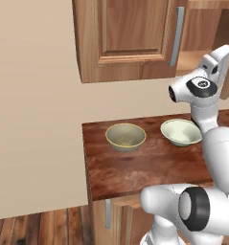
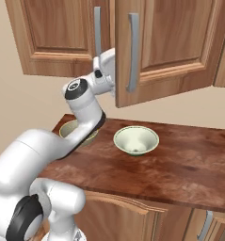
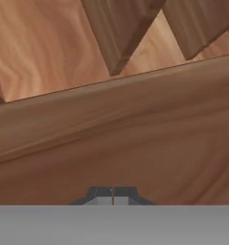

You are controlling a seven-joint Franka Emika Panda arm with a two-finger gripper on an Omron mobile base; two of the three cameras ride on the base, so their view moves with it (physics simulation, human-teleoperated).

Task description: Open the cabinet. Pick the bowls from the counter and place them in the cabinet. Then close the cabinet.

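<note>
Two bowls (image 1: 126, 136) on dark wood counter (image 1: 135, 172)

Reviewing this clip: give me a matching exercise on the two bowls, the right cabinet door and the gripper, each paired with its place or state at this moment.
Things:
1. olive-tan bowl
2. pale white-green bowl
3. right cabinet door
4. gripper

States:
a. swung partly open
b. fingers shut, close to a wooden surface
c. on the counter, nearer its left end
d. on the counter, below the open door

Pairs: 1-c, 2-d, 3-a, 4-b
</note>
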